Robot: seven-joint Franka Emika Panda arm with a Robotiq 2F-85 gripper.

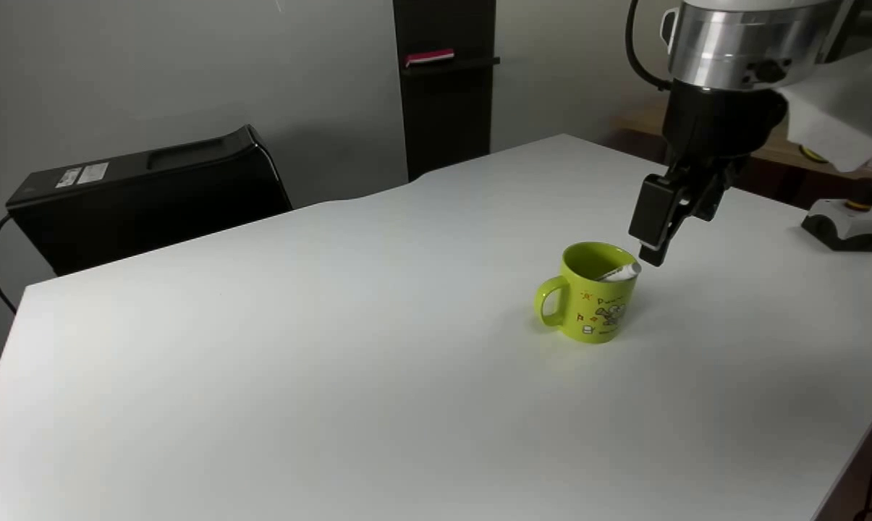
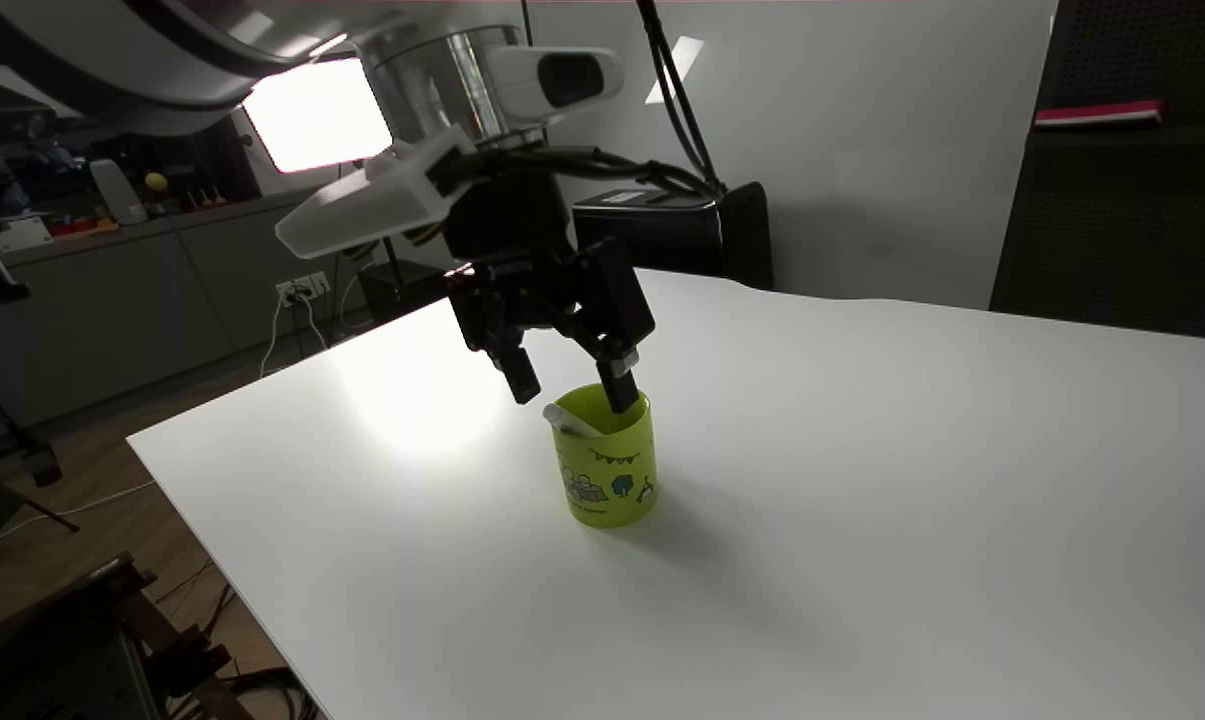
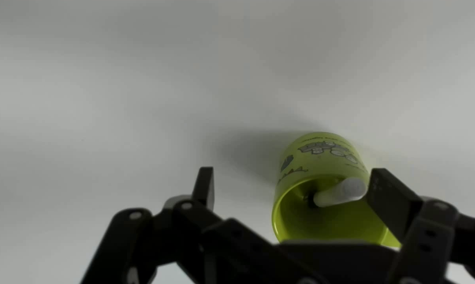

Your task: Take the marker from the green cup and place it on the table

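Observation:
The green cup [image 1: 587, 311] stands upright on the white table [image 1: 320, 362], its handle showing in an exterior view. The whitish marker [image 1: 626, 272] leans inside it, one end over the rim; its lower end is dark in the wrist view [image 3: 339, 192]. My gripper [image 2: 572, 386] is open and empty just above the cup [image 2: 612, 478]. In the wrist view my fingers [image 3: 292, 177] are wide apart. The right finger is beside the marker's upper end and overlaps the cup's rim; the left finger is over bare table. Whether a finger touches the marker I cannot tell.
A grey-and-black emergency-stop box [image 1: 849, 223] sits near a table edge. A black boxy device [image 1: 146, 195] stands beyond the table by the grey wall. A light wooden table [image 1: 776, 155] is behind the arm. Cables [image 2: 674, 100] hang along the arm.

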